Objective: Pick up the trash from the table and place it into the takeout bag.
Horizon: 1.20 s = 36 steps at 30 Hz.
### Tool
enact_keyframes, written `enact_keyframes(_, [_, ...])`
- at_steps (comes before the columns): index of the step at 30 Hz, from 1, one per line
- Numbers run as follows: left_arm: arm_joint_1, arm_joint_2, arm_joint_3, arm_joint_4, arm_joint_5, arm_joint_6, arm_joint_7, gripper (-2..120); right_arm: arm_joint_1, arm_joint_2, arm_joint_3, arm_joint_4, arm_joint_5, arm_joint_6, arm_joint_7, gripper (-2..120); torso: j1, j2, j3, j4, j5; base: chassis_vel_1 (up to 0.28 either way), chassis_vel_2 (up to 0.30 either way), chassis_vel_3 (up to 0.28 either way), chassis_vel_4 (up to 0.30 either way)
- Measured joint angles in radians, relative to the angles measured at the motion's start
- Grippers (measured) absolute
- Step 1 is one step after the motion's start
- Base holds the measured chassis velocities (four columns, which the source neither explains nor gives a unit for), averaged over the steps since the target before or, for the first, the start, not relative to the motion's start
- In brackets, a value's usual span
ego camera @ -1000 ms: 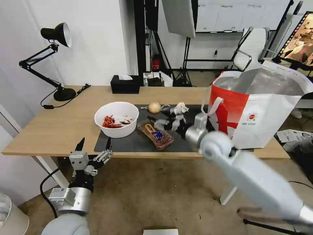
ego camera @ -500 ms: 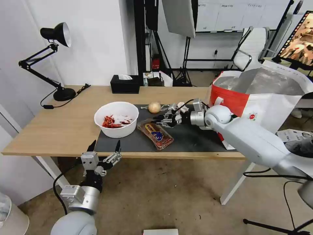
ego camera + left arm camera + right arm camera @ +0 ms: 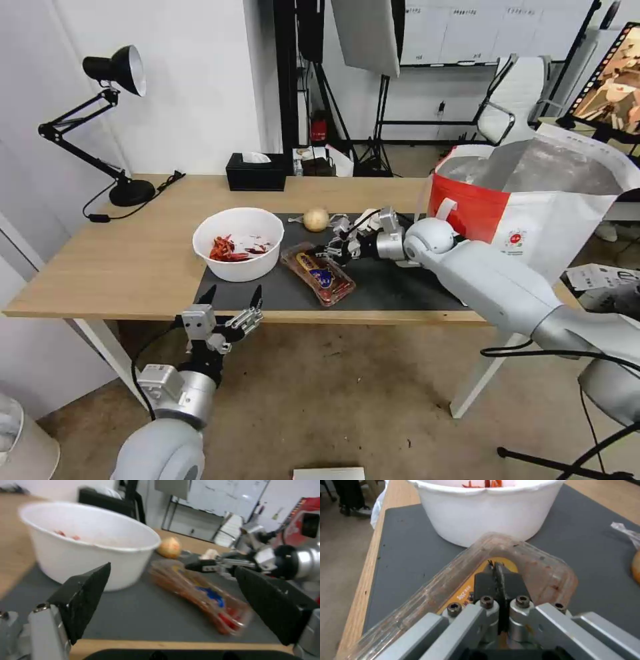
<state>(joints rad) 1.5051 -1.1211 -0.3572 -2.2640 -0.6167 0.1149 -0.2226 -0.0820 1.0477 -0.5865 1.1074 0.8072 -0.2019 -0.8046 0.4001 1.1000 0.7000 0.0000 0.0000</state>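
On the dark mat [image 3: 393,290] of the table [image 3: 100,260] stand a white bowl [image 3: 238,243] [image 3: 90,542] [image 3: 486,507] of red chili scraps, a clear plastic tray [image 3: 320,273] [image 3: 200,595] [image 3: 533,562], a beige ball [image 3: 316,219] [image 3: 170,550] and a crumpled tissue [image 3: 368,220]. My right gripper [image 3: 327,252] [image 3: 496,567] is shut, its tips low over the tray's far end by the orange label. My left gripper [image 3: 230,303] [image 3: 171,570] is held open above the table's front edge, facing the bowl and tray. The takeout bag [image 3: 533,213] stands open at the table's right end.
A black tissue box [image 3: 256,172] sits at the table's back edge and a black desk lamp [image 3: 113,73] at its far left. A scrap of clear wrap [image 3: 625,530] lies by the ball. Stands and a white chair [image 3: 517,93] fill the room behind.
The right arm swung down and its gripper settled at the tray's far end. The left gripper moved right toward the table's front edge.
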Motion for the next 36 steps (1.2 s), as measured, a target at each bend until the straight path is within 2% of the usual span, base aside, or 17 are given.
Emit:
enact_keyframes(1, [-0.013, 0.020, 0.012, -0.003, -0.065, 0.021, 0.001, 100, 0.000, 0.000, -0.002, -0.005, -0.003, 0.000, -0.004, 0, 0.000, 0.000, 0.000, 0.0000, -0.0002, 0.000, 0.000, 0.000, 0.000])
enact_keyframes(2, [-0.013, 0.020, 0.012, -0.003, -0.065, 0.021, 0.001, 100, 0.000, 0.000, -0.002, -0.005, -0.003, 0.000, -0.004, 0, 0.000, 0.000, 0.000, 0.0000, -0.0002, 0.000, 0.000, 0.000, 0.000])
enact_keyframes(4, [-0.031, 0.053, 0.025, -0.014, -0.180, 0.052, 0.002, 100, 0.000, -0.003, -0.005, -0.008, -0.008, 0.000, -0.010, 0, 0.000, 0.000, 0.000, 0.0000, 0.0000, 0.000, 0.000, 0.000, 0.000])
enact_keyframes(5, [-0.031, 0.053, 0.025, -0.014, -0.180, 0.052, 0.002, 100, 0.000, -0.003, -0.005, -0.008, -0.008, 0.000, -0.010, 0, 0.000, 0.000, 0.000, 0.0000, 0.0000, 0.000, 0.000, 0.000, 0.000])
enact_keyframes(7, [-0.060, 0.084, 0.031, -0.023, -0.326, 0.093, 0.005, 100, -0.002, -0.008, -0.005, -0.010, -0.012, -0.001, -0.016, 0, 0.000, 0.000, 0.000, 0.0000, -0.0001, 0.000, 0.000, 0.000, 0.000])
enact_keyframes(8, [-0.060, 0.084, 0.031, -0.023, -0.326, 0.093, 0.005, 100, -0.002, -0.008, -0.005, -0.010, -0.012, -0.001, -0.016, 0, 0.000, 0.000, 0.000, 0.0000, -0.0001, 0.000, 0.000, 0.000, 0.000])
enact_keyframes(9, [-0.076, 0.097, 0.032, -0.024, -0.393, 0.112, 0.005, 100, -0.003, -0.010, -0.005, -0.011, -0.016, -0.002, -0.019, 0, 0.000, 0.000, 0.000, 0.0000, 0.0000, 0.000, 0.000, 0.000, 0.000])
enact_keyframes(11, [-0.115, 0.125, 0.039, -0.009, -0.506, 0.145, 0.008, 100, -0.008, -0.015, -0.007, -0.014, -0.020, -0.002, -0.025, 0, 0.000, 0.000, 0.000, 0.0000, 0.0001, 0.000, 0.000, 0.000, 0.000])
enact_keyframes(12, [-0.115, 0.125, 0.039, -0.009, -0.506, 0.145, 0.008, 100, -0.008, -0.015, -0.007, -0.014, -0.020, -0.002, -0.025, 0, 0.000, 0.000, 0.000, 0.0000, 0.0001, 0.000, 0.000, 0.000, 0.000])
enact_keyframes(14, [-0.160, 0.148, 0.056, 0.018, -0.586, 0.163, 0.011, 100, -0.011, -0.019, -0.010, -0.014, -0.020, -0.002, -0.025, 0, 0.000, 0.000, 0.000, 0.0000, 0.0000, 0.000, 0.000, 0.000, 0.000])
enact_keyframes(18, [-0.229, 0.156, 0.087, 0.058, -0.660, 0.180, 0.008, 100, -0.012, -0.026, -0.013, -0.013, -0.020, -0.002, -0.025, 0, 0.000, 0.000, 0.000, 0.0000, 0.0000, 0.000, 0.000, 0.000, 0.000])
enact_keyframes(26, [-0.325, 0.135, 0.152, 0.123, -0.697, 0.188, -0.029, 100, -0.013, -0.030, -0.022, -0.011, -0.019, -0.002, -0.026, 0, 0.000, 0.000, 0.000, 0.0000, 0.0000, 0.000, 0.000, 0.000, 0.000])
enact_keyframes(36, [-0.436, 0.102, 0.215, 0.198, -0.734, 0.203, -0.128, 100, -0.004, -0.028, -0.032, -0.004, -0.018, -0.005, -0.026, 0, 0.000, 0.000, 0.000, -0.0001, 0.0000, 0.000, 0.000, 0.000, 0.000])
